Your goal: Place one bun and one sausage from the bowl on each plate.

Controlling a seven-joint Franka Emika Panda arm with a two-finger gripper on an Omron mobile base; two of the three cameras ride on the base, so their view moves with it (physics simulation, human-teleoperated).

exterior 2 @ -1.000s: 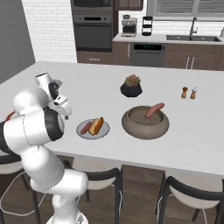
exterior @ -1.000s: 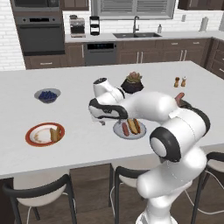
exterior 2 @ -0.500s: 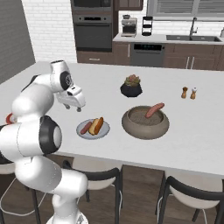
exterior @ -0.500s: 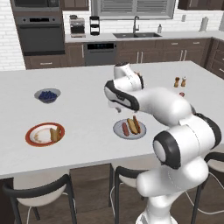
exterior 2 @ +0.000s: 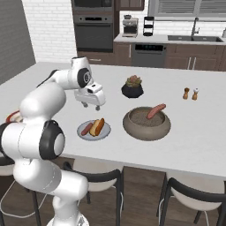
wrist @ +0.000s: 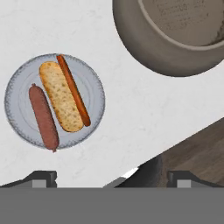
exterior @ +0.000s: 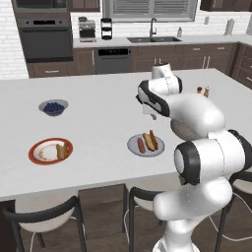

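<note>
My gripper (exterior: 153,113) (exterior 2: 91,105) hangs open and empty above the counter, just behind the grey plate (exterior 2: 84,133) (wrist: 94,83). That plate holds a sausage (wrist: 43,117) (exterior 2: 87,128) and a bun (wrist: 61,97) (exterior 2: 98,126) side by side. To its right stands the brown-grey bowl (exterior 2: 145,131) (wrist: 144,52) with one sausage (exterior 2: 156,111) leaning on its rim. The orange-rimmed plate (exterior: 37,147) lies far left with a bun (exterior: 62,150) on it. My fingertips (wrist: 43,177) stand wide apart in the hand view.
A small bowl of blue berries (exterior: 53,107) sits at the back left. A black plant pot (exterior 2: 132,88) stands behind the bowl, and two shakers (exterior 2: 191,93) are at the far right. Stools line the counter's near edge.
The arm has swung to the right, from beside the grey plate's left to above and behind it. The jaws have stayed open and empty.
</note>
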